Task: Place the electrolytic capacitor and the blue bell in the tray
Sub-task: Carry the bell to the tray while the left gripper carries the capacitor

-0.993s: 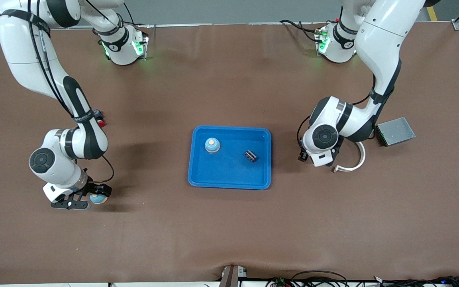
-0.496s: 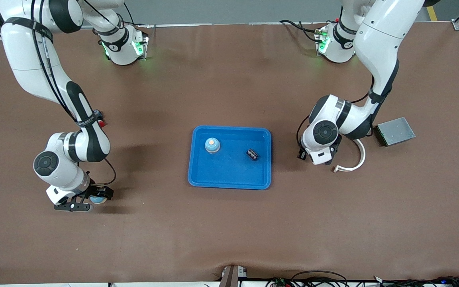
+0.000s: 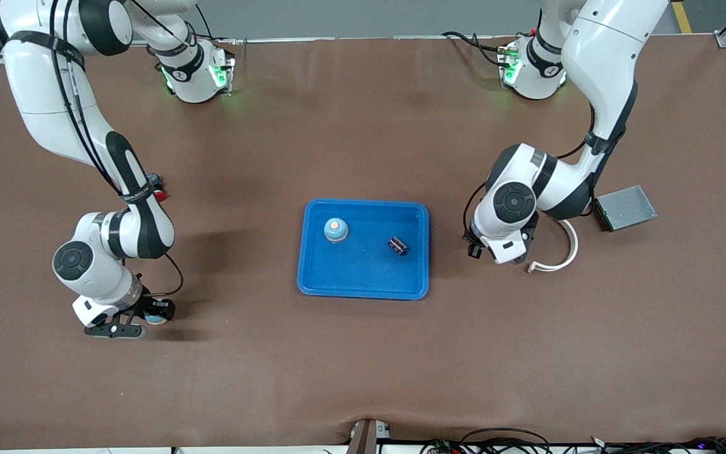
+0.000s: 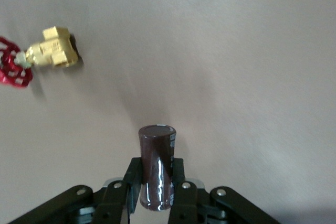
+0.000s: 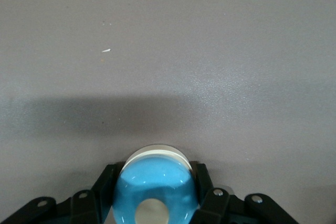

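Both arms had closed in on their pieces at once. The right gripper (image 3: 149,313), low over the table at the right arm's end and nearer the front camera than the tray (image 3: 319,280), had its 2 fingers drawn in against a blue bell (image 5: 155,189); the right wrist view showed the bell's dome wedged snugly between the pads, so I took it as grasped low on the body where the round shape would not squirt out. The left gripper (image 4: 156,199) was a little above the table beside the tray, toward the left arm's end, clamped on a dark electrolytic capacitor (image 4: 156,167) standing upright, pinched across its barrel, a sensible hold for a smooth cylinder.

The bright-blue tray already held 2 things: another blue bell (image 3: 335,229) toward its farther corner, and a small dark part (image 3: 397,245) near the rim on the left arm's side. Plenty of bare floor remained between them, which looked to me like room for both new pieces.

A white curved strip (image 3: 559,255) and a grey metal box (image 3: 625,207) lay close by the left arm.
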`<state>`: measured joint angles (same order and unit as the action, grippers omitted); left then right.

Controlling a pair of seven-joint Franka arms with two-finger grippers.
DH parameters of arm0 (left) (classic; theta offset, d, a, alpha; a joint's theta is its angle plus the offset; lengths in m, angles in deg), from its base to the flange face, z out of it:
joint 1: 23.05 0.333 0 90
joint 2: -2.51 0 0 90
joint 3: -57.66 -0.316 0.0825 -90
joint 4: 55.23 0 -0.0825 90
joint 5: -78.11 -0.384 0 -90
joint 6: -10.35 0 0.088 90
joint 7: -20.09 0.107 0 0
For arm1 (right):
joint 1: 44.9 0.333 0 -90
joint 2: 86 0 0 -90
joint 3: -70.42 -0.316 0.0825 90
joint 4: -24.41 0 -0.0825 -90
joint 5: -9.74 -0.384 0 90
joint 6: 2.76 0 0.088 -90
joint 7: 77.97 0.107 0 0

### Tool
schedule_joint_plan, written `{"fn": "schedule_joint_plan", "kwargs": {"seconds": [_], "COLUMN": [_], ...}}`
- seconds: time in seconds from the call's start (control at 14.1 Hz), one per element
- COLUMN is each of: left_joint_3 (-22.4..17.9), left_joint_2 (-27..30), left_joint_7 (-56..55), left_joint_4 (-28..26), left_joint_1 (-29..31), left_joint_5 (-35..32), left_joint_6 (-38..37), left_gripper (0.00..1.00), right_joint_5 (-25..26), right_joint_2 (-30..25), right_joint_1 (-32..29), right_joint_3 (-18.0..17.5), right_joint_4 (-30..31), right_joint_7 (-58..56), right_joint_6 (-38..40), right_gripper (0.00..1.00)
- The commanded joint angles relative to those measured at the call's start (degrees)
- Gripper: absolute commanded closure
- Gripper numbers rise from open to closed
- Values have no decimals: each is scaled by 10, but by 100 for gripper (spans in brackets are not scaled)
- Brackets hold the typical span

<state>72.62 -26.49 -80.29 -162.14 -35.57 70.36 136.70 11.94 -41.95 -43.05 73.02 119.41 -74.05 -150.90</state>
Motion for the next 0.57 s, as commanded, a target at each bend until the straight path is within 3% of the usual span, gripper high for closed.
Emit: {"fn": "schedule_joint_plan", "kwargs": {"seconds": [0.0,0.14,0.5], "left_joint_3": [21,42,44], "left_joint_2": [-3,-19,-64], "left_joint_7": [-41,-67,-128], "left_joint_4": [41,70,147], "left_joint_1": [-5,-9,-61], "left_joint_5": [-3,-4,-4], "left_joint_6": [-36,-36,-36], "left_gripper": [100,100,100], "right_joint_5": [3,-4,-8], "right_joint_2": [3,-10,-47], "right_joint_1": [-8,1,45], "right_joint_3": [-10,-17,-32], "right_joint_4": [-8,-10,-19], "right_joint_7": [0,7,132], "right_joint_6": [1,34,115], "right_gripper": [100,100,100]}}
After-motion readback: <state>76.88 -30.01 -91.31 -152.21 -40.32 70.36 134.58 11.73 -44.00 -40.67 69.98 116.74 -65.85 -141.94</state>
